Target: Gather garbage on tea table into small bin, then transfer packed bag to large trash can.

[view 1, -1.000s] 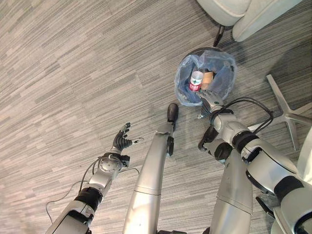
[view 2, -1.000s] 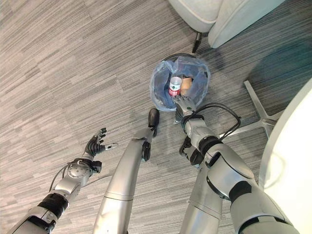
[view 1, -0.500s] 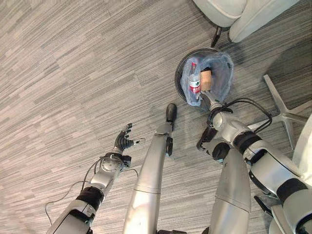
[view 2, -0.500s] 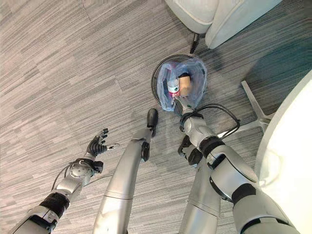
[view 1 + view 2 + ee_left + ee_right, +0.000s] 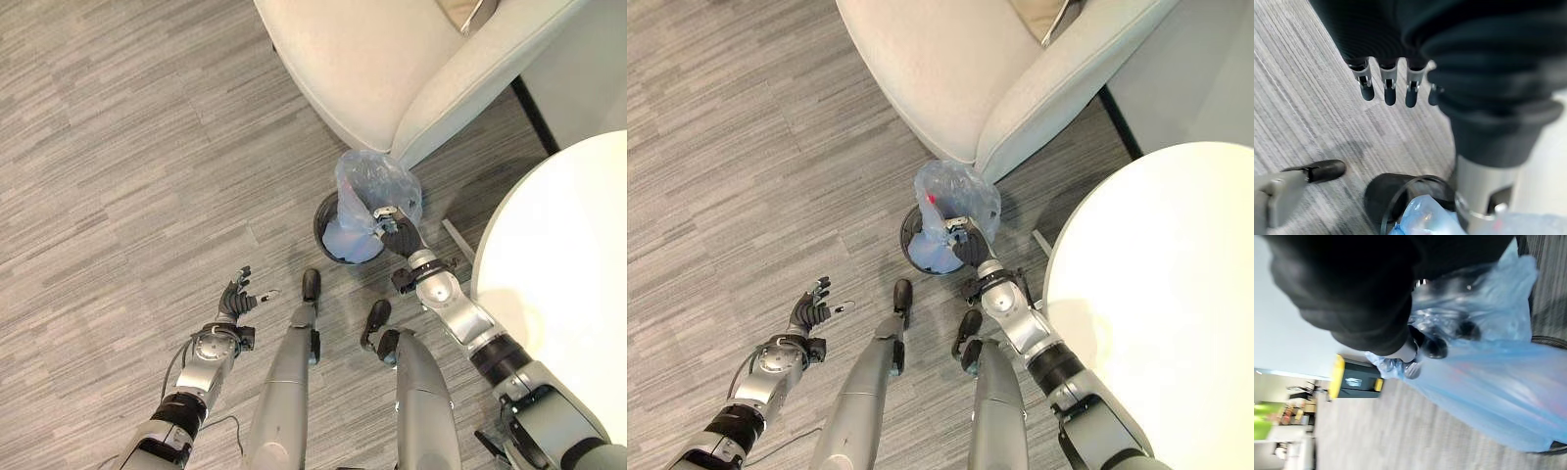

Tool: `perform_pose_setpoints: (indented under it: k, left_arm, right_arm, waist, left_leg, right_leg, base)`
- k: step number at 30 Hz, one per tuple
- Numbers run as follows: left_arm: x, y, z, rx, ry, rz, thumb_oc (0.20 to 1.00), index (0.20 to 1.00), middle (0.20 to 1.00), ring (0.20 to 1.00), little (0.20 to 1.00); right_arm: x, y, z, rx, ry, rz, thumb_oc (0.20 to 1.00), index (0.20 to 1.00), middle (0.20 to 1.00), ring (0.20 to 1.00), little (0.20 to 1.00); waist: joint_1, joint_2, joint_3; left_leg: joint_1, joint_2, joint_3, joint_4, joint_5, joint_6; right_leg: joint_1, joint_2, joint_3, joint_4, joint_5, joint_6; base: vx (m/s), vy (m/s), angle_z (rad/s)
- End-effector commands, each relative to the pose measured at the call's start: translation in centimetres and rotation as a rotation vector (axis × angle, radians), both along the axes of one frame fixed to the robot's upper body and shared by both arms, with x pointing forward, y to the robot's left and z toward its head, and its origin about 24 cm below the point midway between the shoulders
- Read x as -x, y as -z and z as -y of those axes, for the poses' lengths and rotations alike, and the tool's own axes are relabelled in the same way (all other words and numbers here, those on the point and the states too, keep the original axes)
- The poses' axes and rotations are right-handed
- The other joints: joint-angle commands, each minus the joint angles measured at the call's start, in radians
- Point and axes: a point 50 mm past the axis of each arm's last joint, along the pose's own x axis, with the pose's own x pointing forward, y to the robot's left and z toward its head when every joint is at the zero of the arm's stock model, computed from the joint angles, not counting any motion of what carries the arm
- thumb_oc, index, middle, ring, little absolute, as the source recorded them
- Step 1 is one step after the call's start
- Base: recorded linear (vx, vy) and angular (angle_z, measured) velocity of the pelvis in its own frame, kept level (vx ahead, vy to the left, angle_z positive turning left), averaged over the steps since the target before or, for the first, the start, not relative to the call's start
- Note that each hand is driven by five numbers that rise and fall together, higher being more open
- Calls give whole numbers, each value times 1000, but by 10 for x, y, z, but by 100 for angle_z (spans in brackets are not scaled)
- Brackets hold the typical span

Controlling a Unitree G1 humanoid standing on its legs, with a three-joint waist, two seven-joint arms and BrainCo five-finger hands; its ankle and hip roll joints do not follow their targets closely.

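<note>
Bulging with a glimpse of red inside, the pale blue translucent bag (image 5: 370,196) hangs gathered at its top in the curled fingers of the right hand (image 5: 397,233), its lower part still over the small black bin (image 5: 331,240). Just behind them stands a cream armchair (image 5: 392,69), and the round white table (image 5: 558,284) lies near on the right. Off to the side, the left hand (image 5: 235,299) hovers over the grey floor (image 5: 118,176) with fingers spread

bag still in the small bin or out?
Partly out. The right hand is shut on the blue bag, whose top stands above the black bin's rim while its bottom sits inside.
</note>
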Motion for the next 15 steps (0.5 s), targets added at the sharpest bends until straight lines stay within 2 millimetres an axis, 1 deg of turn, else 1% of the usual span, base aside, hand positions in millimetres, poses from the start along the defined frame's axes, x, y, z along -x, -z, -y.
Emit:
perform_pose_setpoints:
  k: [1,2,6,9,10,11,13,15]
  left_arm:
    - [10,5,-9,-46,14,-12,1000,1000,1000,1000,1000]
    - [10,5,-9,-46,14,-13,1000,1000,1000,1000,1000]
    - [27,14,-12,-55,29,-52,1000,1000,1000,1000,1000]
    - [41,20,-17,-63,29,-79,1000,1000,1000,1000,1000]
    - [49,22,-18,-52,28,-88,1000,1000,1000,1000,1000]
    - [49,22,-18,-52,28,-88,1000,1000,1000,1000,1000]
    - [55,24,-17,-23,26,-93,1000,1000,1000,1000,1000]
    - [61,26,-17,-14,31,-104,1000,1000,1000,1000,1000]
  right_arm:
    - [3,-38,-8,-165,-100,151,200,200,200,200,200]
    - [3,-38,-7,-165,-100,150,200,200,200,200,200]
    - [17,-32,2,-224,-105,136,200,200,200,200,200]
    - [26,-23,8,-259,-110,96,200,200,200,200,200]
    - [31,-14,10,-332,-119,40,200,200,200,200,200]
    - [31,-14,10,-333,-119,40,200,200,200,200,200]
    - [34,-11,10,-383,-138,12,200,200,200,200,200]
    - [37,-11,9,-397,-165,3,200,200,200,200,200]
  waist:
    - [-5,3,-18]
    - [-5,3,-16]
    - [-19,-10,-63]
    - [-29,-13,-107]
    - [-29,-14,-133]
    - [-30,-14,-135]
    - [-27,-17,-156]
    - [-24,-20,-171]
  left_leg:
    - [135,-13,42,-1,-144,-9]
    - [140,-12,42,-4,-143,-9]
    - [272,-11,62,-72,-138,-16]
    - [358,-10,76,-119,-140,-16]
    - [414,-12,86,-142,-150,-15]
    - [412,-13,86,-144,-146,-14]
    - [450,-20,89,-153,-156,-11]
    - [492,-21,98,-168,-166,-7]
  right_leg:
    - [126,8,58,-271,117,106]
    - [131,9,57,-274,118,106]
    - [272,18,48,-364,139,123]
    - [357,25,51,-420,151,135]
    - [408,31,56,-447,153,143]
    - [407,31,55,-451,157,143]
    - [442,38,66,-470,161,150]
    - [472,40,76,-483,164,156]
  base:
    - [0,0,0]
    - [-19,9,-4]
    - [79,23,-4]
    - [117,68,-10]
    - [123,64,-12]
    - [113,79,-7]
    - [79,73,-19]
    - [90,94,-22]
